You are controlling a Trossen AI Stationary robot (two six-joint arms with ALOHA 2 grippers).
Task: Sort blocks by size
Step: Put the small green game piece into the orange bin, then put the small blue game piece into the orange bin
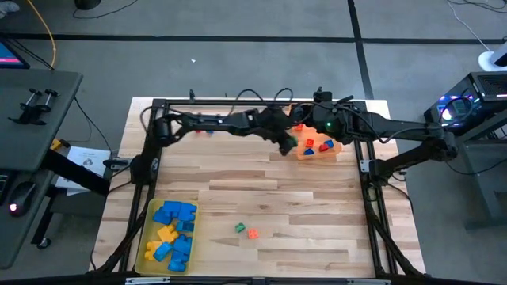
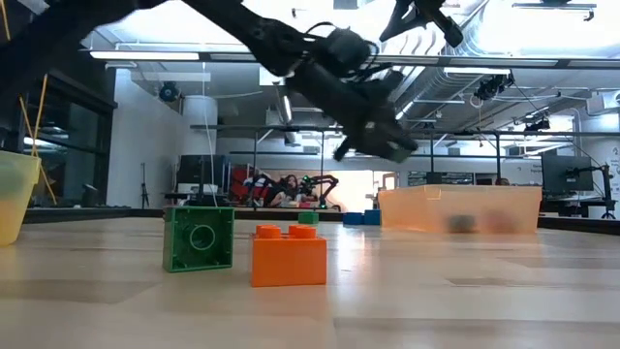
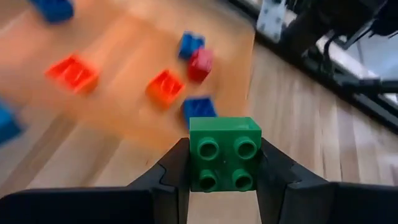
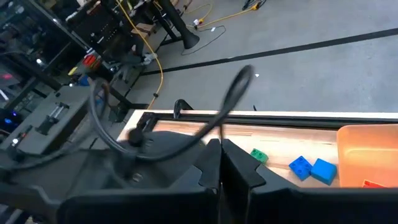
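My left gripper [image 3: 224, 163] is shut on a small green cube [image 3: 224, 152] and reaches across the table to the left rim of the translucent orange tray [image 1: 339, 148]. It also shows in the high view [image 1: 290, 142] and the low view [image 2: 380, 143]. The tray holds small red, orange and blue cubes [image 3: 165, 85]. My right gripper [image 4: 221, 163] is shut and empty, raised over the far edge behind the tray [image 1: 320, 100]. A loose green cube [image 2: 199, 238] and an orange block [image 2: 289, 255] rest on the table near its front edge. My left gripper pinches the green cube by two opposite side faces [image 3: 194, 163] between its two fingers [image 3: 175, 171]. The cube's studded top [image 3: 225, 144] faces the wrist camera. The fingers slant down from the table's left side. The cube is lifted clear of the table, beside the orange tray.
A translucent yellow tray [image 1: 147, 237] with larger blue and yellow blocks stands at the near left corner. A green cube [image 4: 259, 155] and two blue blocks [image 4: 313, 169] lie by the far edge. The black frame rails [image 1: 366, 170] run along the table's sides.
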